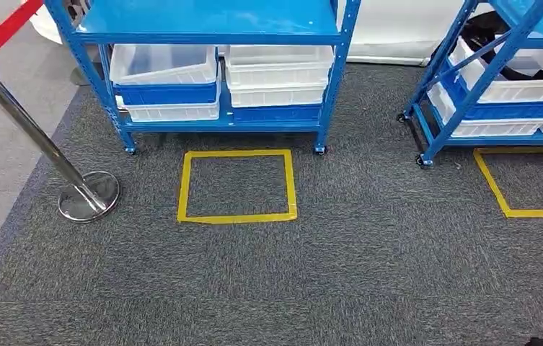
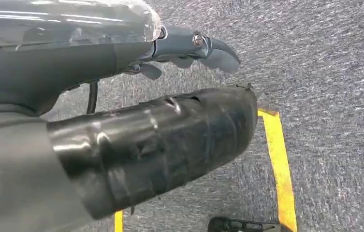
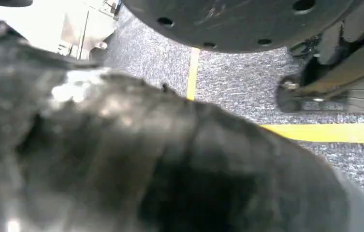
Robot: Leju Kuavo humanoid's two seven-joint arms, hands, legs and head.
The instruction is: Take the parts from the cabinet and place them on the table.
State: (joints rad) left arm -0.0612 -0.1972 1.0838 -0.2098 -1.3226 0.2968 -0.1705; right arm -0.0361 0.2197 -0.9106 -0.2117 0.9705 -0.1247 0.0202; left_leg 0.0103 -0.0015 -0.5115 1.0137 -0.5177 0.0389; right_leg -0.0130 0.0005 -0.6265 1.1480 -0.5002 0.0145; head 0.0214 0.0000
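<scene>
Carpet [image 1: 268,288]: grey, nearest the camera, running forward to the racks.

Tape square [image 1: 238,186]: yellow outline on the carpet, just before the left rack.

Left hand [image 2: 189,50]: hangs low over the carpet beside a strip of yellow tape [image 2: 279,164]. Grey fingers [image 2: 221,53] curl forward with nothing seen in them; whether they are fully clenched, cannot tell.

Right hand: a dark blurred mass in the right wrist view; its state cannot be told.

Rack [image 1: 218,79]: blue, the cabinet of the task, ahead of and above both hanging hands, well apart from them. Its long axis runs across the view. It stands left of centre, so judged nearer the left hand.

Bins [image 1: 164,72]: white and blue, stacked on the lower shelf in two piles. The top left one sits tilted. Contents too hidden to tell; the parts are presumably inside.

Second rack [image 1: 499,79]: off to the right, holding more bins.

Stanchion [image 1: 84,194]: chrome, far left.
</scene>
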